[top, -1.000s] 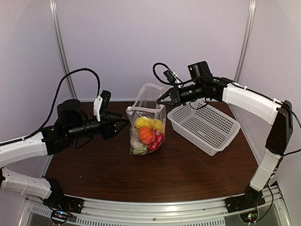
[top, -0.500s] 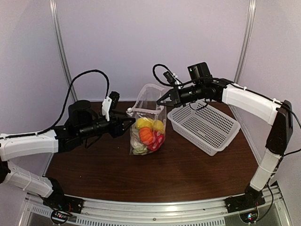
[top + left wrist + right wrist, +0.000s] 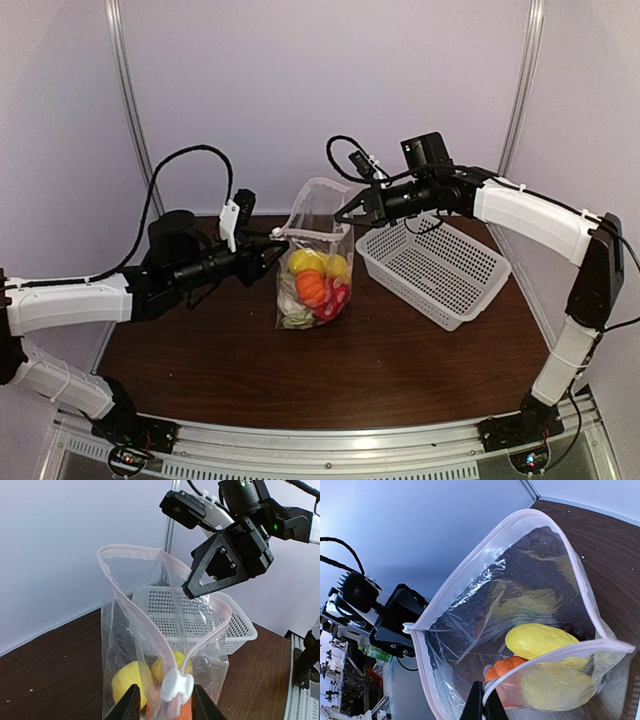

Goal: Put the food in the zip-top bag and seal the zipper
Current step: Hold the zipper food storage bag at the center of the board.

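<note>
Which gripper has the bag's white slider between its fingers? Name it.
The left gripper: the white slider sits between its parted fingers. The right gripper instead pinches the rim of the zip-top bag at the opposite end.

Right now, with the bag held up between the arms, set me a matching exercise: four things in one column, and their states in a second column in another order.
Things:
1. bag
2. basket
3. left gripper
4. right gripper

States:
A. pinching the bag's rim
B. beside the bag, no food in it
C. fingers either side of the white slider
D. upright, mouth open, food inside

Pairs: 1-D, 2-B, 3-C, 4-A
</note>
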Available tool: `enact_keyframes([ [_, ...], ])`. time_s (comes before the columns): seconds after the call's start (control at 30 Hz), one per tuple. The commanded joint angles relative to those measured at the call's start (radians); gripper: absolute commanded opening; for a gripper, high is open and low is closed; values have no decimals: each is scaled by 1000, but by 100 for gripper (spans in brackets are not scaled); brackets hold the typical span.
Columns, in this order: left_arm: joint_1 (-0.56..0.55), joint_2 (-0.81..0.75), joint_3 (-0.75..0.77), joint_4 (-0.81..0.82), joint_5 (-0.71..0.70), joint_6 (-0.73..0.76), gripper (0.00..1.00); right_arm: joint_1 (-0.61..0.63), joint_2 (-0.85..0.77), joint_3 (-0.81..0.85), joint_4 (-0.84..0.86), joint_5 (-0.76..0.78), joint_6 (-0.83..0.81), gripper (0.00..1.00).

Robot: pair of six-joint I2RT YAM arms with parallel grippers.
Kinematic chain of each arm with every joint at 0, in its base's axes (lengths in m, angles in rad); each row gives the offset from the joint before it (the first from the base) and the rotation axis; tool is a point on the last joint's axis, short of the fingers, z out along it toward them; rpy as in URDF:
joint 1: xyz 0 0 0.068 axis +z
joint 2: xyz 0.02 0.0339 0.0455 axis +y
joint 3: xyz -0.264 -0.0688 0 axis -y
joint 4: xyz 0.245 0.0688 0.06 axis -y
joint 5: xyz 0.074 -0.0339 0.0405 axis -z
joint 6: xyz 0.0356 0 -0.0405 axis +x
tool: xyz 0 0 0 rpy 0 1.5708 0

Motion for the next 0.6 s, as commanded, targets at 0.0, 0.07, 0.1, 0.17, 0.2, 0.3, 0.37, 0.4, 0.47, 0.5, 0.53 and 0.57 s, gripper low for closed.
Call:
enact_keyframes([
  [0.0,9,13,25,80,29,32,31,-13,-35,-7,22,-24,7,0],
  [0.07,10,12,21,86,29,41,26,-14,-35,-7,22,-25,8,0],
  [0.1,11,12,19,89,27,43,23,-15,-34,-8,24,-26,9,0],
  [0.17,13,10,12,97,19,45,19,-16,-34,-10,25,-27,11,0],
  [0.2,12,9,8,102,17,45,16,-16,-36,-10,26,-28,10,0],
  [0.3,14,6,8,101,13,53,8,-16,-36,-12,27,-29,10,3],
  [0.37,13,3,11,98,12,54,7,-19,-37,-7,26,-34,9,8],
  [0.4,13,-1,11,98,11,55,5,-23,-38,0,23,-39,2,11],
  [0.47,14,-11,19,89,12,63,3,-35,-40,30,1,-45,-26,18],
  [0.5,13,-17,28,78,18,67,3,-47,-42,56,-17,-46,-54,23],
  [0.53,13,-23,40,60,29,73,2,-60,-43,88,-47,-44,-100,28],
  [0.57,14,-30,55,41,40,80,2,-79,-46,127,-106,-36,-164,35],
])
